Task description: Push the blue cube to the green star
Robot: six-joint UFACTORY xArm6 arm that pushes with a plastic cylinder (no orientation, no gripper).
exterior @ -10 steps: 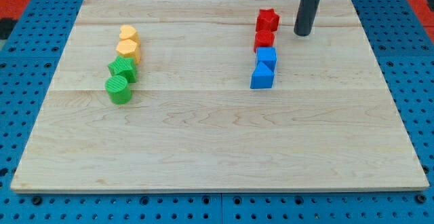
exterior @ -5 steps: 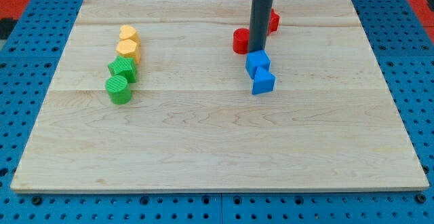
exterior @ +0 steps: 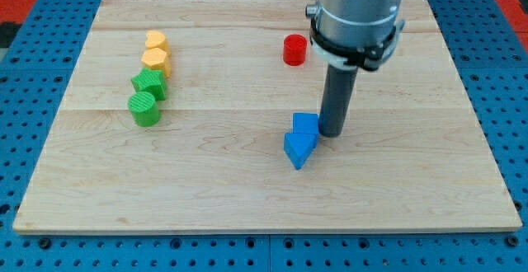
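The blue cube sits right of the board's middle, touching a second blue block just below it. My tip rests against the cube's right side. The green star lies far off at the view's left, between a yellow block above and a green cylinder below it.
Two yellow blocks sit one behind the other in a row beyond the green star. A red cylinder sits at the upper middle. The arm's grey body hides the board's upper right, where the red star stood. The wooden board lies on a blue pegboard.
My tip swept from the upper right down past the red blocks. It knocked the red cylinder left and pushed both blue blocks down and left; the red star is now hidden.
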